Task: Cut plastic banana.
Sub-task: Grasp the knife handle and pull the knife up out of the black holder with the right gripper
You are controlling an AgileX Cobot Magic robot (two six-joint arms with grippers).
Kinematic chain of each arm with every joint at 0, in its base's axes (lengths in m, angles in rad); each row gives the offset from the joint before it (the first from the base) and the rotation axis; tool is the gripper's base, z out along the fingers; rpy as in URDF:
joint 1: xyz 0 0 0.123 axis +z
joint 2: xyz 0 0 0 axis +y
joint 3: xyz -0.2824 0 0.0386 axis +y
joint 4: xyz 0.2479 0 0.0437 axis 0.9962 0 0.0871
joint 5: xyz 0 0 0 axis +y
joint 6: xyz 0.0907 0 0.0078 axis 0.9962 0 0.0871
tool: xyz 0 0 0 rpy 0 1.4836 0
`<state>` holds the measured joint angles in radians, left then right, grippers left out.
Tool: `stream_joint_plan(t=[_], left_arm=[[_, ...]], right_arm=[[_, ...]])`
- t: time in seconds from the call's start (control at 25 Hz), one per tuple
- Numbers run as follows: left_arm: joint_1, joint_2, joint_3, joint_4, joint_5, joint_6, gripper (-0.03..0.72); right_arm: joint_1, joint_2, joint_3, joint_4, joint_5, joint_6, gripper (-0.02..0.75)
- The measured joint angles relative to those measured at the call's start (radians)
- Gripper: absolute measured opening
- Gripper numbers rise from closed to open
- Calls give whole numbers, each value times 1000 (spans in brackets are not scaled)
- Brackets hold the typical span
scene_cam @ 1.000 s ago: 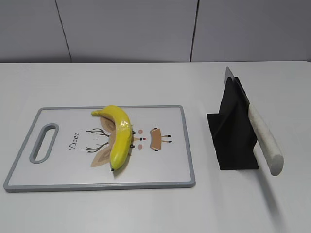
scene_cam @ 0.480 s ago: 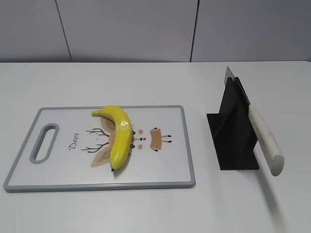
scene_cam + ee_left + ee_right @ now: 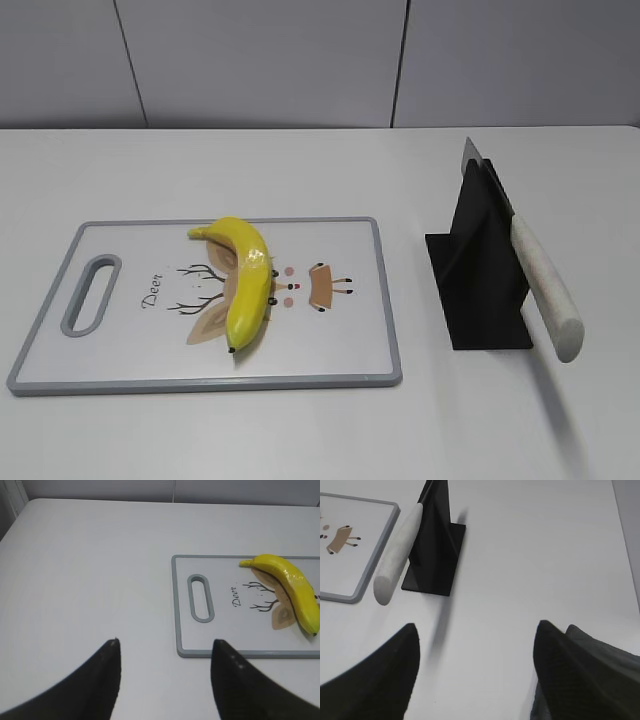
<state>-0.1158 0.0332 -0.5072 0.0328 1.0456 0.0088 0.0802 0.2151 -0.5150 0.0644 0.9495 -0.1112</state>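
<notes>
Plastic banana (image 3: 246,281) lies lengthwise front-to-back, stem seemingly away; both claws spread wide, empty.

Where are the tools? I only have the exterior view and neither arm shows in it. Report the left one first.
Observer: The left tool is open, holding nothing, above bare table just off the handle-slot end of the cutting board; the plastic banana lies toward the board's far end.
Operator: Now the right one.
Observer: The right tool is open and empty too, above bare table. The knife rests in its black stand ahead of it, handle end pointing back toward the tool.
</notes>
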Motion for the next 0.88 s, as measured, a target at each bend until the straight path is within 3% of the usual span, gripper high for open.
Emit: stream_joint_plan(t=[0.16,0.36,0.72,0.88], left_arm=[[0,0,0,0,0,0,551],[0,0,0,0,0,0,551],[0,0,0,0,0,0,551],[0,0,0,-1,0,0,551]], right_arm=[[0,160,-83,0,11,7,540],[23,333,-180,2,27,147,540],[331,558,-309,-64,56,329,540],[379,691,-377,-64,102,353,540]])
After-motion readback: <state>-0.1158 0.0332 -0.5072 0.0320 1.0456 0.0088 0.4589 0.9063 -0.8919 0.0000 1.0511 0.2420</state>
